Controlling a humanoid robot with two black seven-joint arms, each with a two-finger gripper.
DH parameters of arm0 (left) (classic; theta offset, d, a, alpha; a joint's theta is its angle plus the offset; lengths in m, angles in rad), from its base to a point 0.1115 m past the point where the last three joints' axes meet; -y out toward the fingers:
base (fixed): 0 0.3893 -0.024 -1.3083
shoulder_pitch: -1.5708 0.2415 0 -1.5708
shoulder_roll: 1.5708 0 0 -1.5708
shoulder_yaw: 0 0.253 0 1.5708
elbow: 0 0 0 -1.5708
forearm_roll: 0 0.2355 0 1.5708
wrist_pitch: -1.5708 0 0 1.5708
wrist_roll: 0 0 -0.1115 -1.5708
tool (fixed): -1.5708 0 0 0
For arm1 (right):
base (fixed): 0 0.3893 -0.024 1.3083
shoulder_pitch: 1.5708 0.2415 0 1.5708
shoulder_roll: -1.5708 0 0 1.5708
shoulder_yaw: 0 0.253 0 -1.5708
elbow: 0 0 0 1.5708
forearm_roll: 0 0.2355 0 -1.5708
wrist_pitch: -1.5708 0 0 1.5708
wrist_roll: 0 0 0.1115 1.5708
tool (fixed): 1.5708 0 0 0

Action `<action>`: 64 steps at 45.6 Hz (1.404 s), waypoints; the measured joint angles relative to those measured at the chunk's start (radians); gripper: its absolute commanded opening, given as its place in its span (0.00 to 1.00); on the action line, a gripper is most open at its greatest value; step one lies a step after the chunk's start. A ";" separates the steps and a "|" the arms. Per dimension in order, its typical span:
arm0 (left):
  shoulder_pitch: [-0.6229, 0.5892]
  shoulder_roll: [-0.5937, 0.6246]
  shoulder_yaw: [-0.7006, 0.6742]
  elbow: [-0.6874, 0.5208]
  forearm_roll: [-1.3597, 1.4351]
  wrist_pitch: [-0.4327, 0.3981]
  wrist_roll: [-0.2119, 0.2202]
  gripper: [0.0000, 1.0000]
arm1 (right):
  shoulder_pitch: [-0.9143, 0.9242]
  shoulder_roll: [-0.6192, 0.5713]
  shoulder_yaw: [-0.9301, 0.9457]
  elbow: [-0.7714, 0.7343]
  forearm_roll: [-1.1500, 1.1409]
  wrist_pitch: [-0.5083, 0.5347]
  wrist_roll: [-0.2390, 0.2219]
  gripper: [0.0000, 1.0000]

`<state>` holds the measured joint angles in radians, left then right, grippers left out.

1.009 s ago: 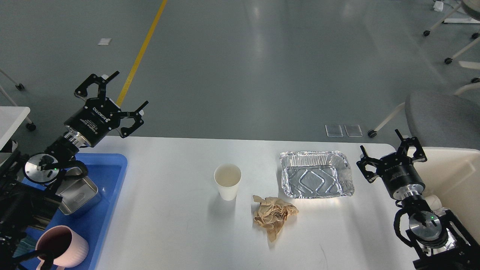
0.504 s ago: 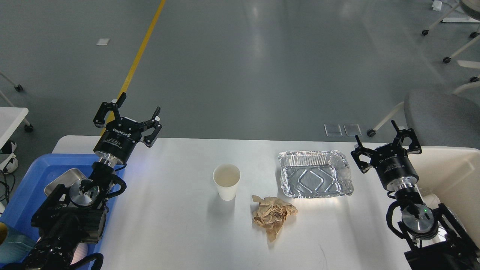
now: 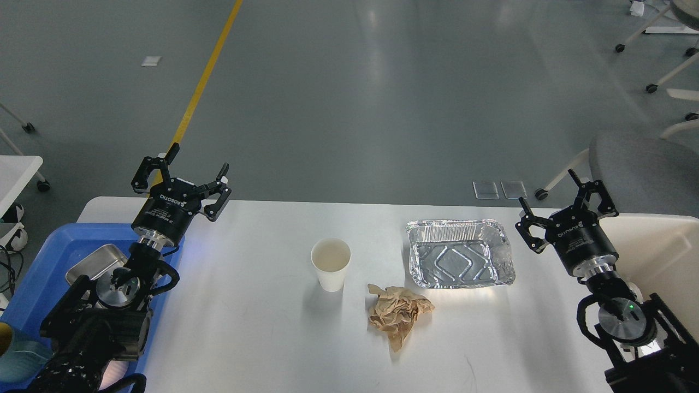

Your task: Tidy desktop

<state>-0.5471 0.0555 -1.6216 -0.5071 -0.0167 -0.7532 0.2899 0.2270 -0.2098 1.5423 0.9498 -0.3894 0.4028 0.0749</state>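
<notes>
Table [image 3: 262,327]: white, rounded corners; carries three loose items in its middle and right-of-middle.
Paper cup [image 3: 331,263]: upright, empty, near the table's centre.
Crumpled brown paper [image 3: 398,314]: just right of the cup, toward the near edge; its tail points at the near edge.
Foil tray [image 3: 460,253]: empty, toward the far edge on the right half; long axis runs left to right.
Blue tray [image 3: 49,262]: at the left edge, holding a steel tin [image 3: 97,261].
Cream bin [image 3: 655,251]: at the right edge.
Left pincer [image 3: 185,176]: released, fingers spread, nothing held; above the far-left corner.
Right pincer [image 3: 562,204]: released, empty; just right of the foil tray.
Deciding relation: the foil tray lies immediately left of the right pincer, which is likely the nearer arm.
</notes>
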 measured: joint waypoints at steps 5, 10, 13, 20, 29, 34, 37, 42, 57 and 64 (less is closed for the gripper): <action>0.007 0.001 0.000 0.003 0.000 0.000 0.000 0.98 | -0.003 -0.006 0.003 0.007 -0.020 -0.005 0.003 1.00; 0.013 0.002 0.001 0.004 0.000 0.000 0.000 0.98 | -0.004 -0.020 0.008 0.009 -0.036 -0.012 0.001 1.00; 0.014 0.003 0.001 0.004 0.000 0.000 0.000 0.98 | 0.005 -0.027 0.004 0.001 -0.038 -0.030 -0.007 1.00; 0.015 0.004 0.002 0.004 0.000 -0.002 0.001 0.98 | 0.005 -0.039 -0.010 -0.005 -0.044 -0.055 -0.015 1.00; 0.016 0.003 0.006 0.004 0.000 -0.011 0.003 0.98 | -0.004 -0.171 -0.194 0.067 -0.132 -0.056 -0.018 1.00; 0.021 0.003 0.007 0.004 0.000 -0.013 0.004 0.98 | -0.005 -0.346 -0.323 0.144 -0.244 -0.056 -0.018 1.00; 0.023 0.004 0.008 0.004 0.000 -0.015 0.005 0.98 | -0.007 -0.459 -0.388 0.184 -0.327 -0.056 -0.018 1.00; 0.032 0.003 0.011 0.004 0.000 -0.018 0.005 0.98 | -0.036 -0.664 -0.443 0.274 -0.429 -0.053 -0.015 1.00; 0.059 -0.001 0.017 0.004 0.009 -0.036 0.007 0.98 | -0.134 -1.235 -0.448 0.625 -0.466 0.015 -0.002 1.00; 0.066 0.001 0.038 0.005 0.012 -0.029 0.004 0.98 | -0.123 -1.462 -0.442 0.735 -0.467 0.049 -0.001 1.00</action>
<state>-0.4809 0.0563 -1.5832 -0.5018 -0.0048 -0.7818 0.2943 0.1042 -1.6722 1.1002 1.6849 -0.8560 0.4516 0.0737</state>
